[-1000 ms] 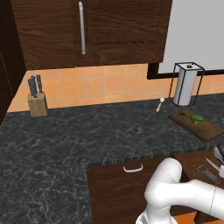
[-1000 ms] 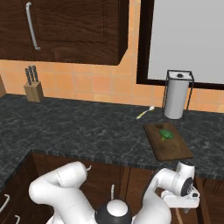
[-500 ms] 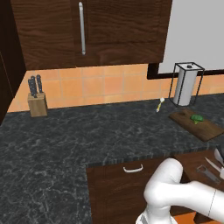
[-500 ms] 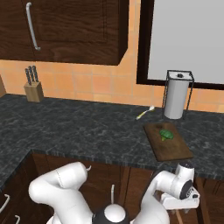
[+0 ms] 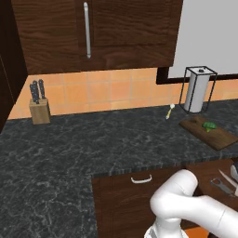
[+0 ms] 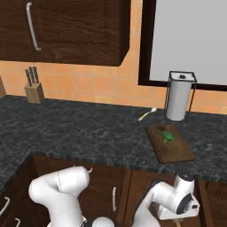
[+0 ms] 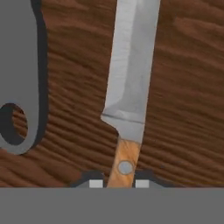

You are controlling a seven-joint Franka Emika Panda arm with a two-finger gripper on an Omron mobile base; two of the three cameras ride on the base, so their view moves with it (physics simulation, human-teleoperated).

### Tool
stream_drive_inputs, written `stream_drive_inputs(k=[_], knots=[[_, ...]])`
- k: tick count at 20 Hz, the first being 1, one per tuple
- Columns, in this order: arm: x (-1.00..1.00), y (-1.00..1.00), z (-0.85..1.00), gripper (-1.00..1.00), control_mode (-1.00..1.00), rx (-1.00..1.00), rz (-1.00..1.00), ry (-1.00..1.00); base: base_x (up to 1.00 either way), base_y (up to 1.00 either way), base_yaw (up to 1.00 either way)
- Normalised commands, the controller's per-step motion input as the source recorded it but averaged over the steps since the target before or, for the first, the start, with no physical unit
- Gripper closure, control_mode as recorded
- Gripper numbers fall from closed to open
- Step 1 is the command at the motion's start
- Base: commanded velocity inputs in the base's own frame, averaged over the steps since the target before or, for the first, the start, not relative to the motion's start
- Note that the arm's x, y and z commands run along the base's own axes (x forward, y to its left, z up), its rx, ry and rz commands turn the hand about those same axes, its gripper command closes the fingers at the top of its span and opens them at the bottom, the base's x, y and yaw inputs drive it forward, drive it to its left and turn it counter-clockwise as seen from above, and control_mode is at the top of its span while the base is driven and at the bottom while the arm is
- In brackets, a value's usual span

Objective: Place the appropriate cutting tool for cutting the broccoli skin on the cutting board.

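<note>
Gripper (image 7: 116,183): its two finger tips are sitting on either side of the knife's wooden handle, seemingly touching it; I cannot tell whether they are clamping it.
Knife (image 7: 130,83): lying flat on a brown wooden surface, blade pointing away from the gripper.
Grey tool (image 7: 19,83): lying just beside the knife, a hole at its end.
Cutting board (image 6: 177,153): resting on the dark counter, well apart from the knife, near the paper towel holder (image 6: 179,102).
Broccoli (image 6: 168,136): sitting on the cutting board.
Risk: the grip is looking well back from the handle's blade end, so the knife may be tipping or slipping on lifting.
Risk: the blade may be knocking the broccoli when landing.
</note>
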Motion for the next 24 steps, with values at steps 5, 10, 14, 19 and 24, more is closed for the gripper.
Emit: stream_drive_inputs(k=[5, 10, 14, 19, 24], knots=[[-0.24, 0.05, 0.48, 1.0, -1.0, 0.0, 0.09, -0.03, 0.0, 0.0, 0.0], [-0.01, 0.0, 0.74, 1.0, -1.0, 0.02, 0.25, 0.0, 0.0, 0.0, 0.0], [-0.31, 0.0, 0.77, 1.0, -1.0, 0.02, 0.21, 0.08, 0.0, 0.0, 0.0], [-0.49, 0.0, 0.83, 1.0, -1.0, 0.03, 0.17, 0.04, 0.0, 0.0, 0.0], [-0.33, 0.0, 0.92, 1.0, -1.0, 0.03, 0.18, 0.03, 0.0, 0.0, 0.0]])
